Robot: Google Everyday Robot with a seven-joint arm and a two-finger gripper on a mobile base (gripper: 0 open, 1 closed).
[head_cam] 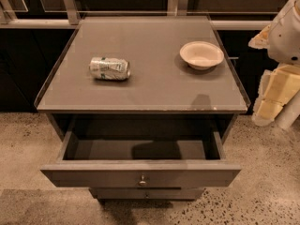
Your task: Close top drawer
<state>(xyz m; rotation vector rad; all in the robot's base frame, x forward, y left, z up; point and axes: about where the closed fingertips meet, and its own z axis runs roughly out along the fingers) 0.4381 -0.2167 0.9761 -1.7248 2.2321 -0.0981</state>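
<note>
One top drawer (140, 174), grey-brown, standing pulled out from under the cabinet top (150, 88) toward the camera. Its long axis runs left to right across the view, and the flat front panel faces the viewer with a small round knob (143, 180) at centre. The inside floor is visible and in shadow.

One lower drawer front (146, 193), narrower, sits just beneath it.

One gripper (272, 97), cream-coloured, is at the right edge of the view, beside the cabinet's right side. It is higher in the picture than the drawer's right end and clear of it. It is spread wide open.

One arm (288, 32), white, comes in from the upper right and hangs downward.

One can (109, 68) lies on its side on the cabinet top, left.

One bowl (201, 55) stands upright on the cabinet top, right.
</note>
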